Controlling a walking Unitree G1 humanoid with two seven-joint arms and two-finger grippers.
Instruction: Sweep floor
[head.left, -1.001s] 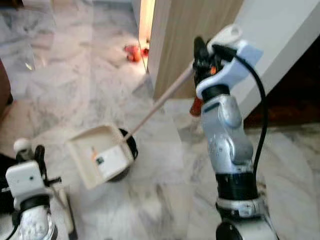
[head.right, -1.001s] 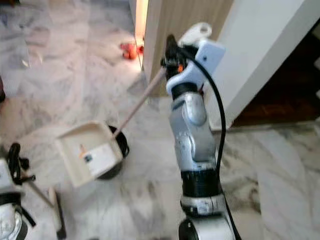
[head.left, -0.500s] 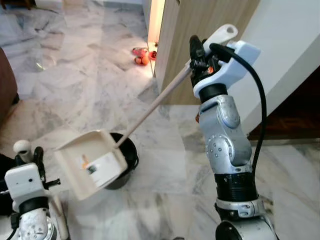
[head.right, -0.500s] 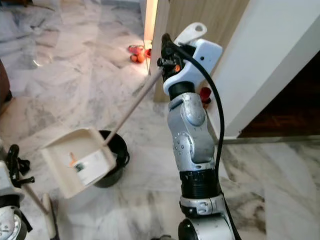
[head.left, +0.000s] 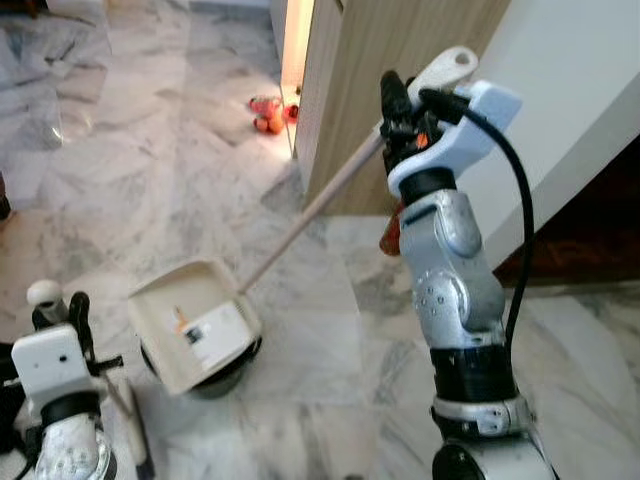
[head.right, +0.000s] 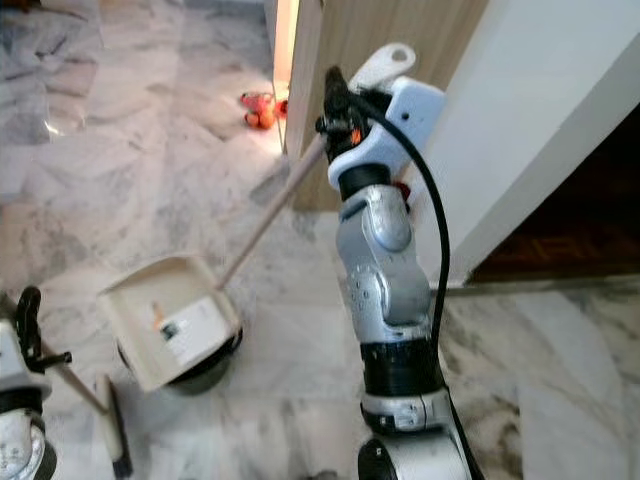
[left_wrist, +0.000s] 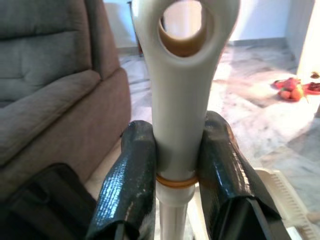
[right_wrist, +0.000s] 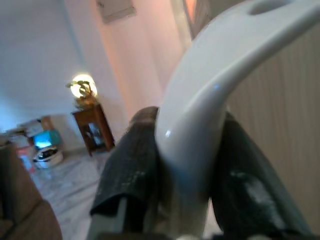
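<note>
My right gripper (head.left: 396, 112) is raised at chest height and shut on the top of the cream dustpan's long handle (head.left: 312, 212). The handle slants down to the left to the dustpan (head.left: 195, 325), which lies tilted over a black bin (head.right: 203, 370) and covers most of it. A small orange scrap (head.left: 182, 321) and a label sit inside the pan. At lower left my left gripper (head.left: 62, 312) is shut on the broom handle (left_wrist: 180, 100), its fingers (left_wrist: 125, 185) pressed on both sides. The broom head (head.right: 113, 428) rests on the floor below.
The floor is grey-white marble. A wooden panel (head.left: 400, 50) and a white wall (head.left: 575, 90) stand behind the right arm, with dark wood floor (head.left: 590, 235) beyond. Orange-red objects (head.left: 265, 112) lie by the doorway. A grey sofa (left_wrist: 45, 100) is near the left arm.
The camera has shifted. The dustpan has swung from the bin's left side to over its top, hiding most of the bin. Both grippers keep their grips.
</note>
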